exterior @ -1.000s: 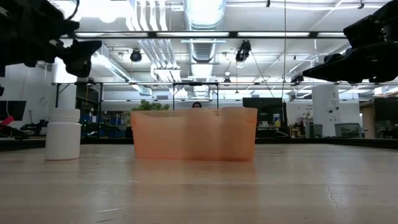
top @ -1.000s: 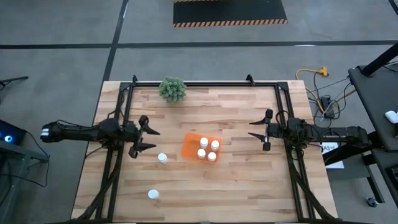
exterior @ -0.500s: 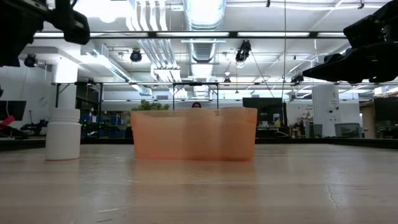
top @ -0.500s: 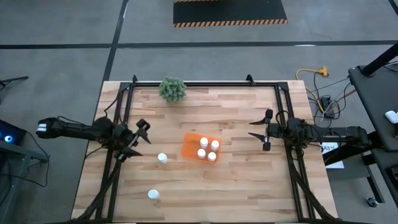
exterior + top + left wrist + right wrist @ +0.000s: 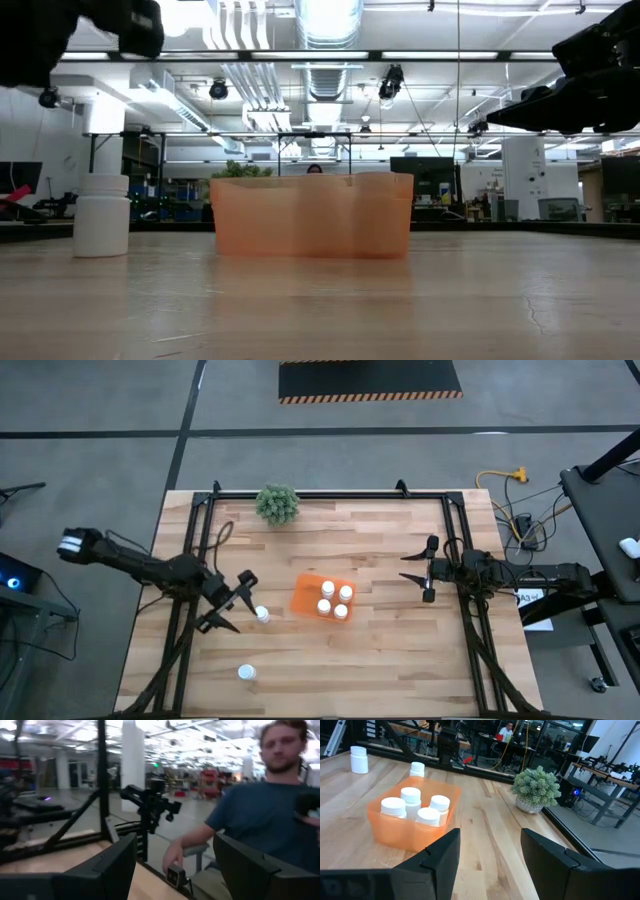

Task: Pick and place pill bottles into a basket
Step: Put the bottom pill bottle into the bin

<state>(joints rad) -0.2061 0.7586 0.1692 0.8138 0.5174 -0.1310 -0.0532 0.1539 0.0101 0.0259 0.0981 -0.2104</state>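
Overhead view: orange basket (image 5: 323, 597) near table centre holding 4 pill bottles (image 5: 328, 588). A 5th bottle (image 5: 261, 614) stands just left of it, well below the left gripper (image 5: 238, 602), whose fingers are spread. A 6th bottle (image 5: 246, 672) sits near the front edge. Right gripper (image 5: 418, 569), fingers parted, waits right of the basket

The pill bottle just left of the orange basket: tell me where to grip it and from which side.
Grip that pill bottle across its round body just under the white cap, coming down from above. It stands upright, clear of the basket, and the open left gripper is well above it, so a straddling top-down pinch looks easiest.
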